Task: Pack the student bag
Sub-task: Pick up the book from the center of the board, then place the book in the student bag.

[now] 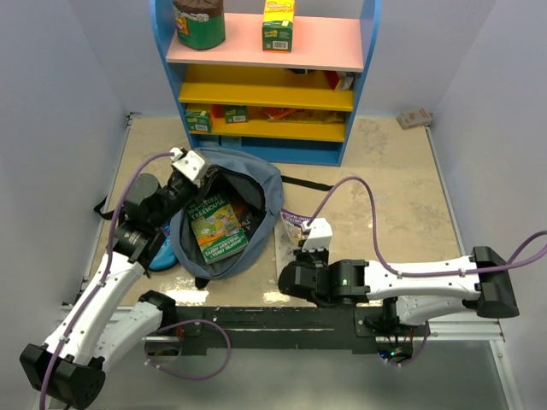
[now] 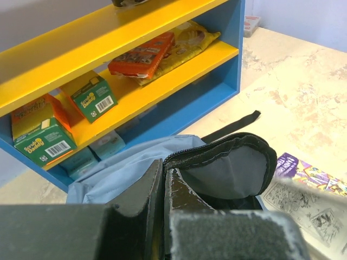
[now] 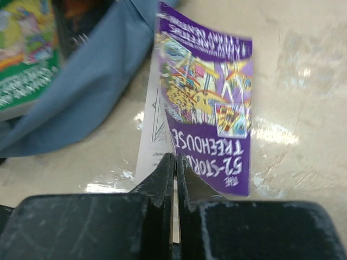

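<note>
Blurrily: purple book beside student bag

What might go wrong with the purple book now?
1. The right gripper seems to pinch only a thin edge of the purple book, so it may flop open, slip or tear when lifted.
2. The green book already fills much of the student bag, so the purple one might snag.
3. If the left gripper loses the rim, the opening may sag shut.
</note>
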`<action>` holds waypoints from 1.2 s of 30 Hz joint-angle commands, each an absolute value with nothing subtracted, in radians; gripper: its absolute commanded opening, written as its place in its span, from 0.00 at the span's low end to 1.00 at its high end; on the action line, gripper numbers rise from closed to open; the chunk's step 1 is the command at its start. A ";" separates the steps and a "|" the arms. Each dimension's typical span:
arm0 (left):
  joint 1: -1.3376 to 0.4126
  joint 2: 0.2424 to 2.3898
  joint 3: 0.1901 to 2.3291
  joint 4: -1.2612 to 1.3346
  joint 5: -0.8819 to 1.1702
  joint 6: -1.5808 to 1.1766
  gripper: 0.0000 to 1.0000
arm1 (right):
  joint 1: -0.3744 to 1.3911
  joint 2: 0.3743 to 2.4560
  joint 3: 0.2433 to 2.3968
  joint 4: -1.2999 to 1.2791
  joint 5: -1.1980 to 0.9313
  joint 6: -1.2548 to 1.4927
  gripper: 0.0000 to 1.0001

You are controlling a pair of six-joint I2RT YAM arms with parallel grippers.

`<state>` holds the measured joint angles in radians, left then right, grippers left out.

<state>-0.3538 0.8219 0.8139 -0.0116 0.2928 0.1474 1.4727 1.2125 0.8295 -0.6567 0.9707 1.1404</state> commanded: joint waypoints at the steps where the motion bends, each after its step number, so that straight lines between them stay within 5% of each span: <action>1: -0.356 0.799 0.798 0.089 0.337 0.115 0.03 | 1.480 1.172 1.105 -0.695 1.158 0.950 0.00; 6: -0.356 0.785 0.785 0.101 0.336 0.104 0.03 | 1.482 1.169 1.325 -0.527 1.174 0.575 0.00; 22: -0.347 0.759 0.778 0.129 0.293 0.043 0.03 | 1.516 1.390 1.586 -0.005 0.821 0.153 0.00; 31: -0.331 0.753 0.802 0.104 0.222 -0.089 0.01 | 1.516 1.371 1.142 0.456 0.779 0.075 0.00; 36: -0.328 0.756 0.831 0.077 0.227 -0.117 0.01 | 1.496 1.498 0.967 0.454 0.720 0.193 0.00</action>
<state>-0.3359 0.7815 0.7704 0.0093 0.2317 -0.0471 1.5112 1.4178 1.0431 0.3210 0.7792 0.1390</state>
